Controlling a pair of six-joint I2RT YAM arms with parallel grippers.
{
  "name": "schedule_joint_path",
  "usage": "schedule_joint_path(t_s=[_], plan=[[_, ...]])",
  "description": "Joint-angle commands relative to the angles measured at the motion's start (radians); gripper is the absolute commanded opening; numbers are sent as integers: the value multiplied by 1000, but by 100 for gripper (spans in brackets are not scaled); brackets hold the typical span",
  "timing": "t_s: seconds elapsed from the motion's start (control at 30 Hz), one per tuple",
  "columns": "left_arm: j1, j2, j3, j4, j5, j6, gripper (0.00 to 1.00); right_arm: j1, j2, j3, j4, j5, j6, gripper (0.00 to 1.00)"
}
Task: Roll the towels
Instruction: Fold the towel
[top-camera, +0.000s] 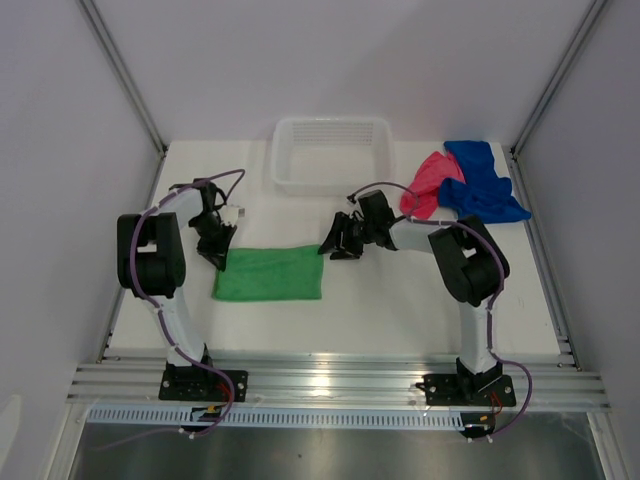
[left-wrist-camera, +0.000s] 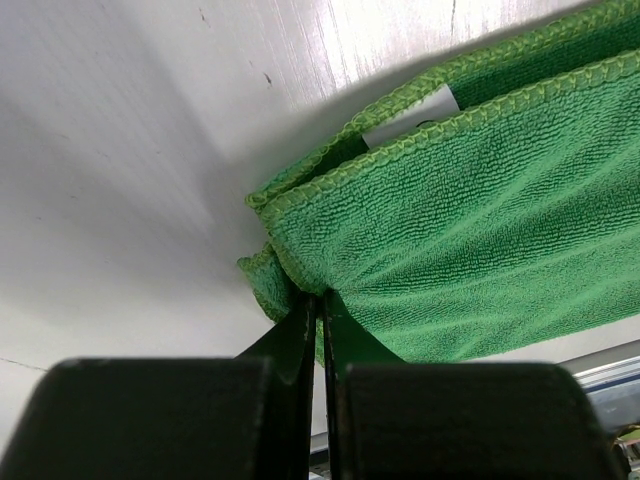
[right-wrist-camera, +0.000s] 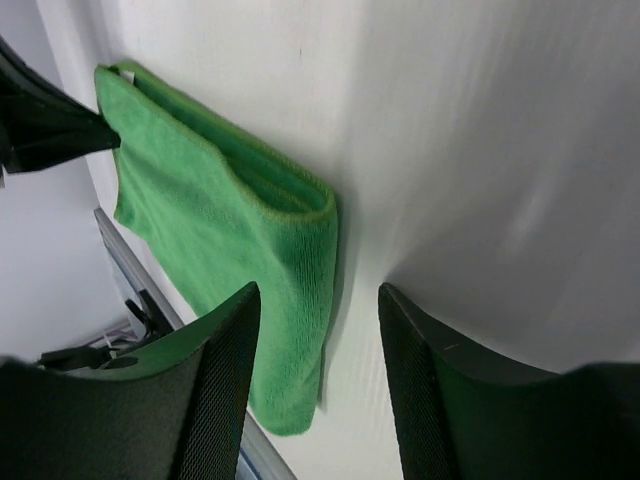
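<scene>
A green towel (top-camera: 268, 273) lies folded flat as a long rectangle at the table's centre-left. My left gripper (top-camera: 220, 262) is at its far left corner, and in the left wrist view the jaws (left-wrist-camera: 320, 300) are shut on that corner of the green towel (left-wrist-camera: 480, 230). My right gripper (top-camera: 335, 250) hovers at the towel's far right corner. In the right wrist view it stands open (right-wrist-camera: 318, 295) over the folded right edge of the green towel (right-wrist-camera: 220, 220), holding nothing. A pink-red towel (top-camera: 425, 185) and a blue towel (top-camera: 480, 185) lie crumpled together at the back right.
A white slotted basket (top-camera: 333, 155) stands at the back centre, just behind the right gripper. The white enclosure walls rise on both sides. A metal rail (top-camera: 330, 380) runs along the near edge by the arm bases.
</scene>
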Motion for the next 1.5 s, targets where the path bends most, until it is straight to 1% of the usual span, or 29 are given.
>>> schedule_joint_path(t_s=[0.0,0.03,0.1,0.3,0.4,0.43,0.5,0.53,0.57,0.67,0.7,0.77,0.8,0.83,0.93,1.0,1.07,1.1,1.13,1.17,1.2,1.27,1.3,1.37,1.4,1.47], plan=[[7,2,31,11,-18,23,1,9,62,137,-180,-43,-6,54],[7,5,34,8,-17,23,1,11,92,166,-248,-45,-18,53],[7,5,34,8,-17,22,1,14,117,231,-310,-46,-36,52],[7,-3,22,9,-9,23,1,18,171,315,-385,-50,-67,43],[8,-3,19,11,-8,26,1,21,209,364,-438,-53,-104,34],[7,-4,21,11,-9,29,1,24,217,390,-448,-51,-122,26],[7,-7,16,12,-8,31,1,29,223,400,-458,-46,-142,17],[8,-8,15,12,-5,31,1,29,222,389,-452,-43,-142,6],[7,-8,16,11,-5,32,1,28,218,381,-443,-42,-142,1],[8,-18,21,5,1,31,2,21,200,354,-427,-11,-161,0],[7,-24,24,2,20,29,12,20,192,344,-429,1,-173,0],[7,-43,33,-2,47,29,25,15,166,282,-385,12,-182,0],[7,-66,31,-5,60,26,36,9,133,254,-363,18,-176,0],[5,-75,53,-6,83,22,38,3,114,225,-344,24,-170,0],[-5,-110,74,-34,124,5,40,-21,44,86,-294,56,-173,0],[-14,-127,93,-57,158,0,41,-46,-11,27,-274,62,-168,0],[-36,-133,96,-67,167,2,41,-60,-51,-54,-264,75,-167,0],[-51,-135,96,-77,164,2,41,-69,-103,-118,-255,98,-156,0],[-74,-133,96,-77,163,3,41,-71,-130,-119,-248,110,-156,0],[-82,-130,96,-75,163,5,41,-72,-157,-190,-240,119,-141,0],[-90,-127,97,-77,163,0,41,-72,-185,-226,-234,128,-129,0],[-111,-109,102,-80,167,-6,41,-66,-258,-303,-203,147,-101,0],[-120,-101,102,-81,167,-12,41,-58,-307,-385,-182,157,-66,0],[-149,-87,94,-80,163,-14,40,-43,-363,-462,-171,182,-35,0],[-160,-86,84,-80,161,-12,40,-29,-395,-523,-175,203,-14,0],[-188,-83,76,-78,159,-14,40,26,-488,-567,-209,263,13,0]])
